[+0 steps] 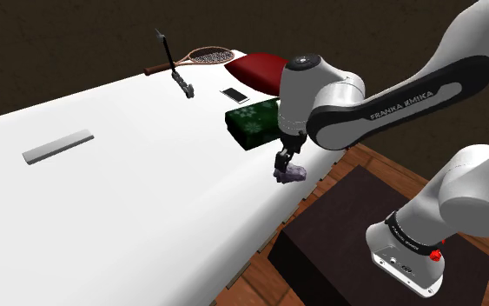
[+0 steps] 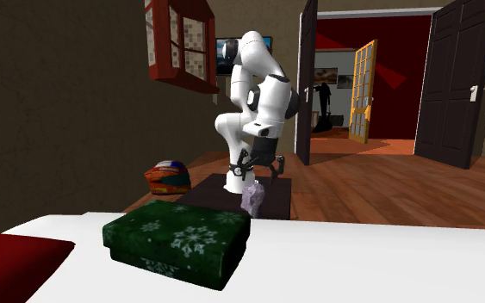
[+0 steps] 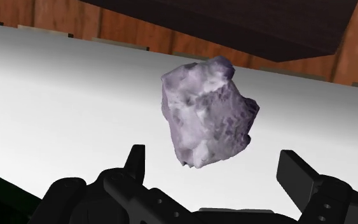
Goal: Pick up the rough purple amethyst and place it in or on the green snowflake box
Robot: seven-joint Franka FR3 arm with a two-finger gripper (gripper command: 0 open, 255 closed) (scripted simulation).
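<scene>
The purple stone point(image 1: 291, 175) sits at the very edge of the white surface point(image 1: 147, 182), centre-right in the shoulder view, just below the green box point(image 1: 253, 123) with its snowflake pattern. The jaws hang open over it. In the wrist view the two fingers stand apart on either side of the stone and touch neither face.

The main risk is the edge. If one finger meets the stone first, it could shove it off onto the wooden floor point(image 1: 260, 278). Its lumpy, uneven faces may also twist or slip under the squeeze, so a shallow or off-centre grip could drop it on the way to the box.
</scene>
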